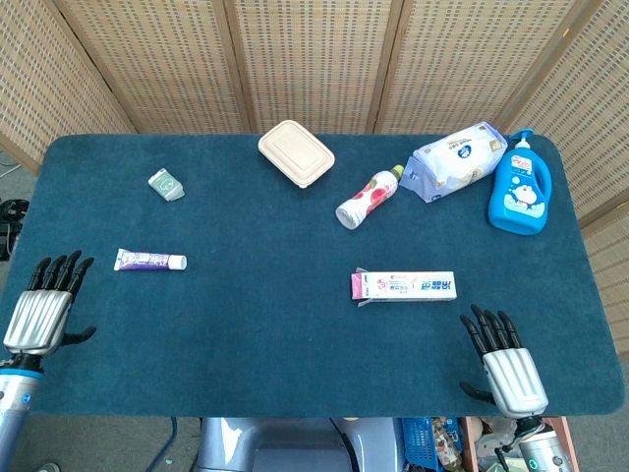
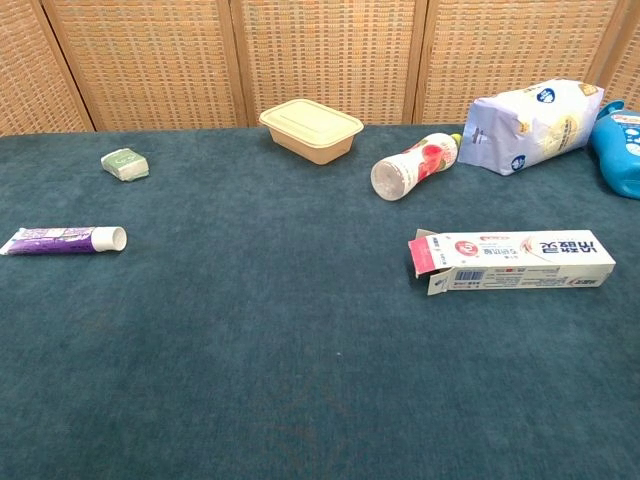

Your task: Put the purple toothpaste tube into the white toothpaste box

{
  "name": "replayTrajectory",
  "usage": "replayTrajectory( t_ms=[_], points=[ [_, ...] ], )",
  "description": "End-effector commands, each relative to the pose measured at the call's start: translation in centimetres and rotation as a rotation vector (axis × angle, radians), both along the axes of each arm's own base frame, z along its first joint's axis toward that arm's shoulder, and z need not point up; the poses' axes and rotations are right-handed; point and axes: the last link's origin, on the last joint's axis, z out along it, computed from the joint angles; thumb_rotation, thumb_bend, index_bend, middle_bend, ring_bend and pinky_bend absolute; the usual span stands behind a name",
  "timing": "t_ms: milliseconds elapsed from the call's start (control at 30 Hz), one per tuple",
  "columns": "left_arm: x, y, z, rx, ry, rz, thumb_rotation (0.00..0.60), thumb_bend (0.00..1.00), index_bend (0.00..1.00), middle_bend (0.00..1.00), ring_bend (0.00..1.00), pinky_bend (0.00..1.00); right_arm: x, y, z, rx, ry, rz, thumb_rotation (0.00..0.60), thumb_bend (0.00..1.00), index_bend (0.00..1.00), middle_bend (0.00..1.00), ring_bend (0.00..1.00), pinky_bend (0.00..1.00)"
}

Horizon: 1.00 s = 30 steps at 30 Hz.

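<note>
The purple toothpaste tube (image 1: 148,261) (image 2: 62,240) lies flat on the left side of the table, white cap pointing right. The white toothpaste box (image 1: 404,286) (image 2: 510,260) lies on the right side, its flap end open toward the left. My left hand (image 1: 41,307) hovers at the front left edge, fingers apart and empty, a short way below and left of the tube. My right hand (image 1: 503,363) is at the front right edge, fingers spread, empty, just below the box's right end. Neither hand shows in the chest view.
At the back stand a beige lidded container (image 1: 296,152), a toppled pink-labelled bottle (image 1: 368,199), a wipes pack (image 1: 459,159) and a blue pump bottle (image 1: 522,186). A small green soap (image 1: 166,184) lies back left. The blue table cloth (image 1: 265,324) spans between tube and box.
</note>
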Motion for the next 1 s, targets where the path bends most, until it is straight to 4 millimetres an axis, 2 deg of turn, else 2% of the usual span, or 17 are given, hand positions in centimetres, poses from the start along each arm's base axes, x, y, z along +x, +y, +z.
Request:
replayTrajectory(
  t_ms=[33, 300, 533, 1000],
  points=[
    [-0.4, 3.4, 0.7, -0.026, 0.004, 0.044, 0.6, 0.15, 0.08, 0.0, 0.0, 0.0, 0.0, 0.0, -0.1, 0.001, 0.002, -0.001, 0.6, 0.0, 0.02, 0.0, 0.0, 0.0],
    [-2.1, 7.5, -0.8, -0.051, 0.066, 0.13, 0.6, 0.16, 0.18, 0.03, 0.0, 0.0, -0.1, 0.0, -0.2, 0.005, 0.003, -0.005, 0.6, 0.0, 0.02, 0.0, 0.0, 0.0],
    [-3.3, 9.9, -2.4, -0.058, 0.084, 0.208, 0.6, 0.18, 0.22, 0.07, 0.01, 0.05, -0.2, -0.1, -0.3, 0.005, 0.0, -0.007, 0.6, 0.0, 0.03, 0.0, 0.0, 0.0],
    [-2.8, 13.4, -5.5, -0.091, 0.143, 0.251, 0.6, 0.2, 0.27, 0.1, 0.02, 0.06, -0.4, -0.2, -0.7, 0.014, 0.005, -0.012, 0.6, 0.0, 0.03, 0.0, 0.0, 0.0]
  ],
)
